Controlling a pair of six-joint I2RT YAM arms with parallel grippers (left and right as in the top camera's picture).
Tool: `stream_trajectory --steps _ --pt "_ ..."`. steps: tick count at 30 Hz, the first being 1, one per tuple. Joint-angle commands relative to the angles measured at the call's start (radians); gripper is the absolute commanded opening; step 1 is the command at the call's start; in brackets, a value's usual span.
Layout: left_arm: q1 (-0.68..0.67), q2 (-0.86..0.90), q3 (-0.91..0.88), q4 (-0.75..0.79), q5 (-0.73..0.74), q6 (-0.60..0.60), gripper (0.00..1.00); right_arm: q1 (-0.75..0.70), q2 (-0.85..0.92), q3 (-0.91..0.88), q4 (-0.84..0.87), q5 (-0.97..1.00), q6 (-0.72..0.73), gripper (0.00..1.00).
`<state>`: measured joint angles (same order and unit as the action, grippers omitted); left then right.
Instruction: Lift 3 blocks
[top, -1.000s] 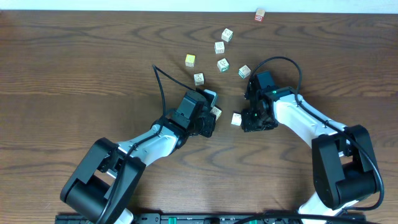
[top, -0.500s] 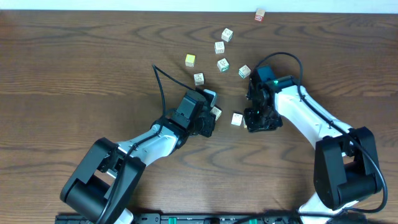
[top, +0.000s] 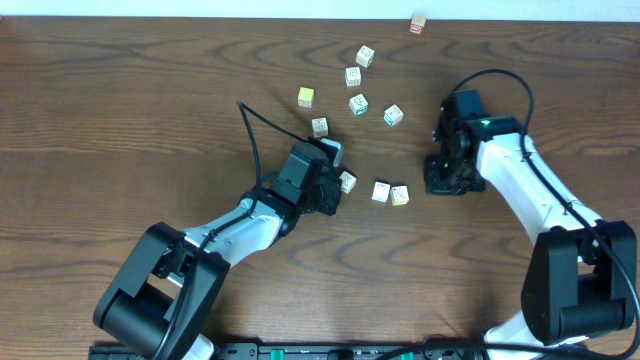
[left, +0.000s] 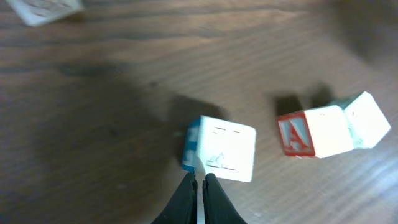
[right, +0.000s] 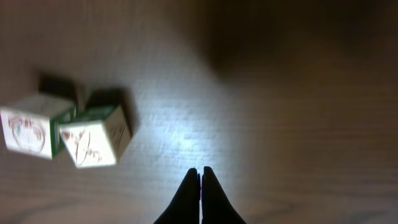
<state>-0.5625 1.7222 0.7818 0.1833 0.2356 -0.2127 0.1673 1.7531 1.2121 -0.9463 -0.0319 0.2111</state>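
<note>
Since a second ago, your right gripper (top: 440, 184) has backed off to the right. Where it stood, a yellow-orange block (top: 400, 194) now lies touching the red-marked block (top: 381, 191). The left arm has barely shifted.

Overhead: I count ten cubes.
- Three are task blocks, lying in a short row between the arms. The dark-print block (top: 347, 181) sits just beside the pair, not touching it.
- Six others are scattered above them, including the solid yellow cube (top: 305, 96).
- One reddish cube (top: 418, 22) sits alone at the far edge of the table (top: 120, 110).

The row looks deliberate, probably gathered so the three can be taken together (my reading only). None is lifted yet.

Left wrist: the left gripper (left: 200, 186) has its fingers pressed together with nothing between them. The tips are at the near edge of the dark-print block (left: 221, 148), a nudging pose rather than a grip. The red "A" block (left: 311, 130) and its neighbour (left: 367, 118) lie to the right of it.

Right wrist: the fingers are closed and empty over bare wood. Two blocks sit together at the left, well apart from the tips. The light is dim, but they show white faces and green sides.
</note>
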Motion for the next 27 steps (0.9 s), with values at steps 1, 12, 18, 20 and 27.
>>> stream_trajectory --steps 1,12,18,20,27 --pt "0.033 -0.018 0.029 -0.002 -0.054 0.014 0.08 -0.020 0.001 0.002 0.034 -0.030 0.000 0.01" --pt "0.100 -0.007 0.054 0.040 -0.053 0.064 0.07 -0.013 0.038 -0.037 0.125 -0.079 0.001 0.01" --pt "0.099 0.036 0.094 0.040 -0.038 0.063 0.08 -0.012 0.106 -0.037 0.127 -0.110 0.001 0.01" --pt "0.099 0.072 0.101 0.039 -0.037 0.062 0.08 -0.012 0.129 -0.037 0.127 -0.128 0.000 0.01" --pt "0.099 0.124 0.102 0.039 -0.023 0.063 0.08 0.009 0.162 -0.038 0.126 -0.131 0.000 0.01"
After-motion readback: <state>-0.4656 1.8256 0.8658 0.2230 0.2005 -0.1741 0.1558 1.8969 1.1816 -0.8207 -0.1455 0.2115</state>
